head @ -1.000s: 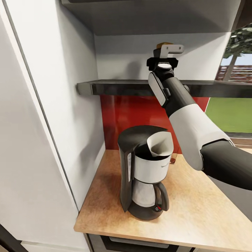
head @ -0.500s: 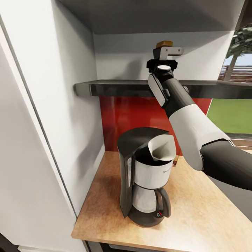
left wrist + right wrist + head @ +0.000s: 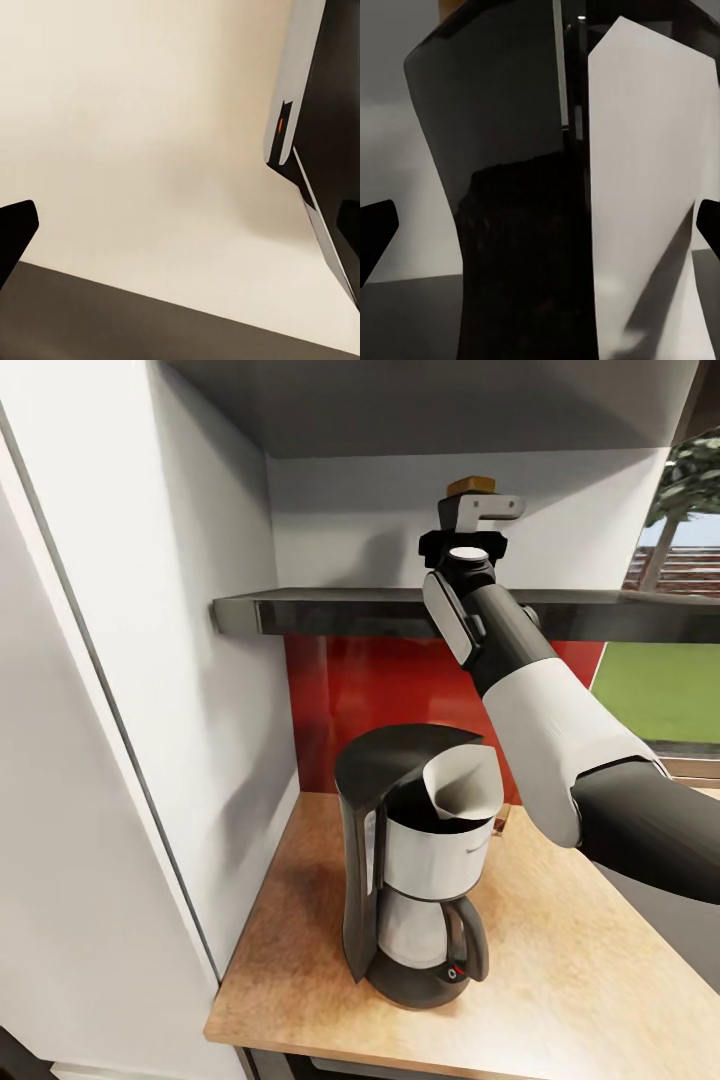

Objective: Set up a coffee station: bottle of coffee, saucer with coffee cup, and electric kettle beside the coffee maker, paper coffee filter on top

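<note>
Worktop (image 3: 560, 960) carries the coffee maker (image 3: 420, 870) with the paper coffee filter (image 3: 462, 782) already in its top. On the kitchen shelf (image 3: 330, 610) above stands the bottle of coffee (image 3: 532, 195), between the spread fingers of the right gripper (image 3: 470, 525), not yet pinched. Best to close squarely on its body, then lift straight before lowering.

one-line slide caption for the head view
Right gripper raised to the bottle of coffee on the shelf; paper coffee filter sits atop the coffee maker.

The bottle of coffee (image 3: 555, 225) between the right fingers (image 3: 375, 232) runs past the frame's edges; in the head view, the wrist hides all but its amber top.
</note>
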You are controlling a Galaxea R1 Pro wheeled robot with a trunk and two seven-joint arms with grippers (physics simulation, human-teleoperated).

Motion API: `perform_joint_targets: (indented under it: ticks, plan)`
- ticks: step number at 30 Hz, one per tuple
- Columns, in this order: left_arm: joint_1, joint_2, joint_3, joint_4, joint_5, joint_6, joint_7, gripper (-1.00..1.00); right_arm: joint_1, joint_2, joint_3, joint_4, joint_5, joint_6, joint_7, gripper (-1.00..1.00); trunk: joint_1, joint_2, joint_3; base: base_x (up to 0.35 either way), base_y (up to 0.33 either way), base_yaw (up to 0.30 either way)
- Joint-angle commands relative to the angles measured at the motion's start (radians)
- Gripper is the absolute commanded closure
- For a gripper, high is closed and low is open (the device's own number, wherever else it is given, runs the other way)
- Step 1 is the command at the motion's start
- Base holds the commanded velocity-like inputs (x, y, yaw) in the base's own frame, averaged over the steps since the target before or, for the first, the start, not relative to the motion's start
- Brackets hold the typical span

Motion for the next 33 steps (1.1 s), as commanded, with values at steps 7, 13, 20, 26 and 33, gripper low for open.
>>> perform_joint_targets:
  ticks: [7,13,20,26,33]
  plan:
    - [-0.001,0.0,-0.001,0.001,0.007,0.002,0.001,-1.0,-0.001,0.0,0.003,0.0,-0.007,0.004,-0.007,-1.0,0.001,-0.002,-0.002,0.0,0.0,0.0]
    - [-0.001,0.0,-0.001,0.001,0.007,0.002,0.001,-1.0,-0.001,0.0,0.001,0.0,-0.006,0.004,-0.007,-1.0,0.001,-0.002,-0.002,0.08,-0.024,0.0]
    - [-0.001,-0.001,-0.001,0.001,0.007,0.002,0.001,-1.0,-0.001,0.0,0.001,0.0,-0.007,0.004,-0.007,-1.0,0.001,-0.002,-0.002,0.022,-0.006,0.0]
    - [-0.001,-0.001,-0.001,0.001,0.007,0.002,0.001,-1.0,-0.001,0.0,0.001,0.0,-0.007,0.004,-0.007,-1.0,0.001,-0.002,-0.002,0.001,0.0,0.0]
    - [-0.001,-0.001,-0.001,0.002,0.007,0.002,0.001,-1.0,-0.001,0.0,0.001,0.0,-0.006,0.004,-0.007,1.0,0.001,-0.002,-0.002,0.0,0.0,0.0]
